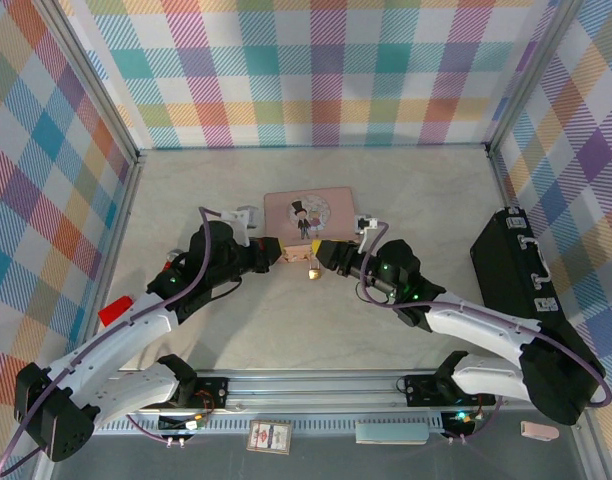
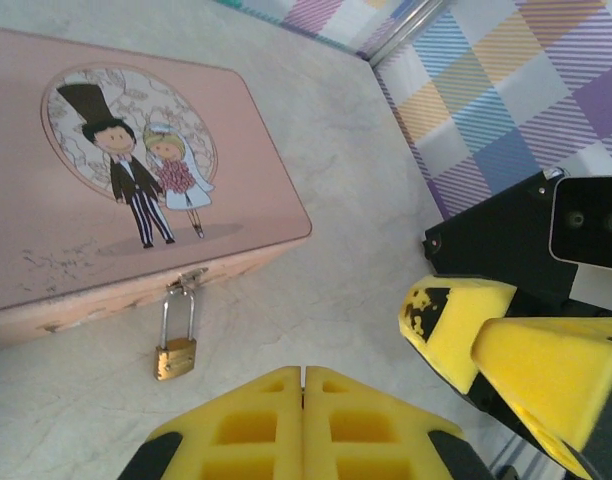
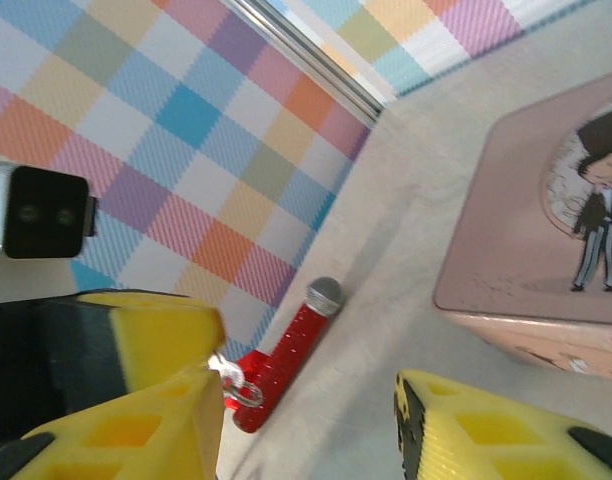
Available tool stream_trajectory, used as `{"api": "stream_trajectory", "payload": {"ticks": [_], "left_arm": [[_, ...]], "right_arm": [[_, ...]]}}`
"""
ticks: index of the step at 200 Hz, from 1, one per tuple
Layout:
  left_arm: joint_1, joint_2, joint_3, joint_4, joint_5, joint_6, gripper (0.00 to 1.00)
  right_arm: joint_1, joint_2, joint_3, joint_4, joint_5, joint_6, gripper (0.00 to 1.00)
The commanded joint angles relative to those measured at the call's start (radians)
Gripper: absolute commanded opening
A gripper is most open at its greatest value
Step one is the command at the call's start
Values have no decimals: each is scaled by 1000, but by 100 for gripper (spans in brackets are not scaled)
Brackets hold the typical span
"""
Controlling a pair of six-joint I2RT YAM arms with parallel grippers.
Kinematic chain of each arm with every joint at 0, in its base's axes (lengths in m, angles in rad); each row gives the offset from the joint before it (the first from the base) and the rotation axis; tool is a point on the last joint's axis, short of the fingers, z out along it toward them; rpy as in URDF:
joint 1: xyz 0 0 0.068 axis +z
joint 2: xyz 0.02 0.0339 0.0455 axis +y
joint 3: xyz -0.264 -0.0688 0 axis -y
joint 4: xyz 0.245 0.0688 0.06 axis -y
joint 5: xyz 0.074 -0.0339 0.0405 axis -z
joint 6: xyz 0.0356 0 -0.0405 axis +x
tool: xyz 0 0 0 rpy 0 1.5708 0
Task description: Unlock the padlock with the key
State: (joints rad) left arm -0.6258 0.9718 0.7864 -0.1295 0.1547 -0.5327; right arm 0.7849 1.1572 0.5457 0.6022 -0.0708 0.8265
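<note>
— Here, what is counted on the desk?

— One pink tin, one padlock, one black case at the right edge, and one red microphone with a grey head by the left wall are counted. Two hands are counted as well, the left hand and the right hand. They are pointed toward each other just in front of the tin.

— How is the padlock described, and where is it found?

— A tiny brass-yellow body is seen under a thin silvery shackle. The shackle is hooked through the tin's front clasp. The body is laid on the desk just before the tin, between the two hands.

— How are the hands held?

— The left hand is closed, its yellow fingers pressed together with nothing seen between them. The right hand is parted by a clear gap, and nothing is gripped in it. A small silvery ring is seen beside one of its fingers; it is attached to the end of the red microphone.
</note>
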Motion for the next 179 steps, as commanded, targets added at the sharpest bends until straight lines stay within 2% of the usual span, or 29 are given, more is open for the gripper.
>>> {"api": "stream_trajectory", "payload": {"ticks": [1,27,114,137,156,179], "left_arm": [[15,-48,9,38,-37,53,0],[14,-62,5,55,-22,73,0],[14,-63,-35,169,38,47,0],[13,-61,-77,267,40,4,0],[13,-33,-88,325,42,-19,0],[13,-9,-93,401,74,-54,0]], "right_arm": [[-4,-9,26,-27,34,-9,48],[-4,-10,-21,80,57,20,48],[-4,15,4,109,-59,56,48],[-4,16,-7,133,-52,68,48],[-8,41,-33,227,-29,100,48],[-10,106,-9,312,-71,110,48]]}}
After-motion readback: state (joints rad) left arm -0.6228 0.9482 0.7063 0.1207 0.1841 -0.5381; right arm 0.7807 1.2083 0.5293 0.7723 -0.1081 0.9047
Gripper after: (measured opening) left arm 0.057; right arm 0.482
